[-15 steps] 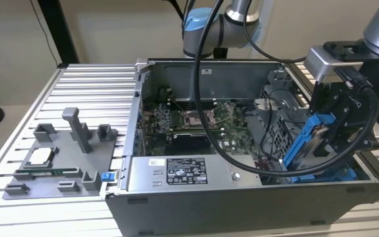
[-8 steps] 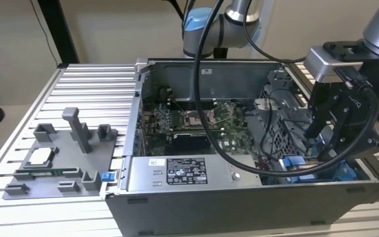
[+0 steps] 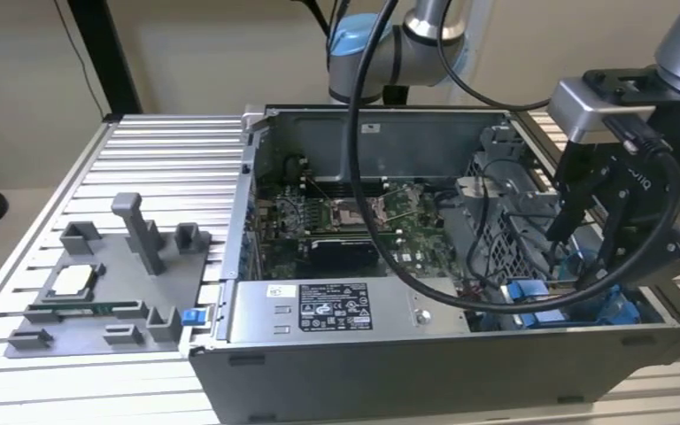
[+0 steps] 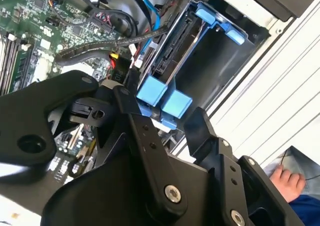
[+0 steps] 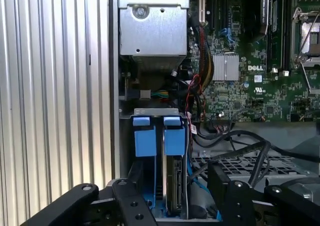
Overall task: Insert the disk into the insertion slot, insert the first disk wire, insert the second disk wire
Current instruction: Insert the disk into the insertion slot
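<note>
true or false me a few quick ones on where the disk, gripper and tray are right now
1. The disk stands on edge in the slot. True.
2. The case is closed. False: it is open, with the motherboard showing.
3. The gripper hangs over the tray. False: it is inside the case, at the disk.
4. A hand is in sight outside the case. True.
5. The tray lies on the exterior view's right of the case. False: the tray is on its left.
</note>
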Controlling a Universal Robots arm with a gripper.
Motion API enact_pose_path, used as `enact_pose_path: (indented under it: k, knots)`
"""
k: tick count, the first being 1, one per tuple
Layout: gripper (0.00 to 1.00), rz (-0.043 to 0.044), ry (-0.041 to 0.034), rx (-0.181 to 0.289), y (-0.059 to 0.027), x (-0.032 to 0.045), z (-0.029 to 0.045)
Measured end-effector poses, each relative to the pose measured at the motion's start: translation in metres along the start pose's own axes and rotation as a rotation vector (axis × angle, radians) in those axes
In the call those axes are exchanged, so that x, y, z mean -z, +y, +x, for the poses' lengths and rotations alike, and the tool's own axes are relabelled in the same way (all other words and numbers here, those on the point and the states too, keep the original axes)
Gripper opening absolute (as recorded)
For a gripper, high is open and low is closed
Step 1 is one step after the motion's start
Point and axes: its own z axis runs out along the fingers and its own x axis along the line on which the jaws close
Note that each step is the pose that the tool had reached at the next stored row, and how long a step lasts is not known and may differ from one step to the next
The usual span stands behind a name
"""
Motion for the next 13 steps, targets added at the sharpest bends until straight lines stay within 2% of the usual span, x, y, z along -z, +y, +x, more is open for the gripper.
enact_pose_path:
  k: [7, 8, 13]
  knots:
    - [1.0, 0.0, 0.0003, 0.0, 0.0008, 0.032, -0.0012]
    - [1.0, 0.0, 0.0005, 0.0, 0.0008, 0.0347, -0.0013]
    - [1.0, 0.0, 0.0005, 0.0, 0.0008, 0.0346, -0.0013]
